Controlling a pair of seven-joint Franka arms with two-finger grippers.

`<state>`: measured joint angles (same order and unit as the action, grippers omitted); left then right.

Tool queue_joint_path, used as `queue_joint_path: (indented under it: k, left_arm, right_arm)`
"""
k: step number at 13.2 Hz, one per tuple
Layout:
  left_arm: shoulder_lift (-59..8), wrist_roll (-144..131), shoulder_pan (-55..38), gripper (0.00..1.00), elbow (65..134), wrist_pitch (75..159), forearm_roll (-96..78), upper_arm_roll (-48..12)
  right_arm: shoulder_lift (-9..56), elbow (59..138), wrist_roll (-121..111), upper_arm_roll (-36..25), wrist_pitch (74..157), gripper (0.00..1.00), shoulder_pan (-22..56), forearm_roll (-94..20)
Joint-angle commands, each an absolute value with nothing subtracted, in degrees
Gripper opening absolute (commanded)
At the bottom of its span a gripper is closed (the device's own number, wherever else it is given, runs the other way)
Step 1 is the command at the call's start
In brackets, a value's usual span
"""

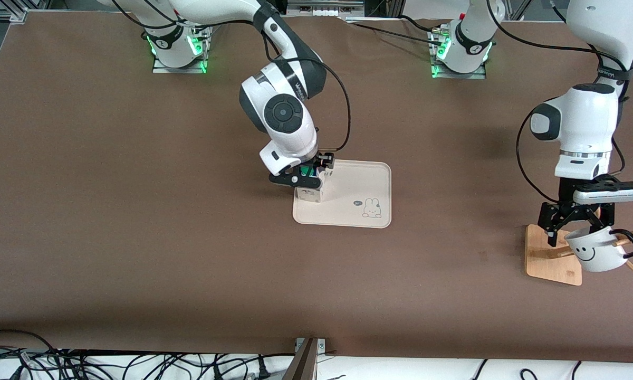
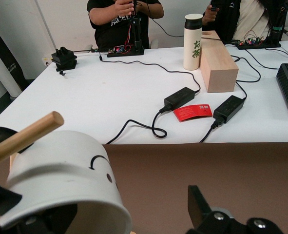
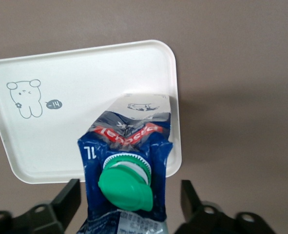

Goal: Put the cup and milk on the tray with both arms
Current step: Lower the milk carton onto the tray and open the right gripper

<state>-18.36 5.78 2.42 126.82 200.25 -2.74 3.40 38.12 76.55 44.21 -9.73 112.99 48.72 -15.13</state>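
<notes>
- Milk (image 1: 311, 193) stands upright on the tray (image 1: 358, 184), at the tray's edge toward the right arm's end of the tabletop (image 1: 137, 211).
- Right claw (image 1: 308, 177) sits around the carton's top with its fingers (image 3: 68, 197) spread and gaps showing on both sides, so the carton looks released (the green cap (image 3: 125, 187) sits between them).
- Cup (image 1: 596, 250) is well apart from the tray, hanging on a peg of the wooden rack (image 1: 551, 261).
- Left claw (image 1: 572, 224) hovers spread just over the cup, holding nothing.
- Judged step: milk placed; cup pickup starting.
- Next: the right claw should lift straight up; the left should close on the cup's wall, then slide it off the peg.
</notes>
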Motion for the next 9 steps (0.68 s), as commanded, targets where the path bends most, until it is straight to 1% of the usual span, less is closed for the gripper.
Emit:
queue_joint_path:
  k: [1,3,4,7,9]
  left_arm:
    - [-18.7,7.3,2.5,1.00,125.3,200.7,-3.3,3.4]
    - [-18.5,7.3,2.5,1.00,124.5,200.7,-3.3,3.4]
    - [-18.7,7.2,2.5,1.00,124.0,200.6,-3.3,3.5]
    - [-19.3,7.2,2.5,1.00,123.8,200.6,-3.7,3.5]
    - [-19.4,7.2,2.5,1.00,123.8,200.6,-4.3,3.7]
  right_arm:
    - [37.7,73.7,44.4,-10.5,111.7,1.00,48.2,-14.5]
    - [36.3,73.3,44.2,-11.2,110.7,1.00,47.7,-14.4]
    - [35.9,73.3,43.7,-13.2,110.6,1.00,47.9,-14.5]
    - [30.4,73.4,39.2,-17.3,110.2,1.00,46.4,-14.8]
    - [27.5,73.5,34.2,-18.5,104.7,1.00,43.8,-15.0]
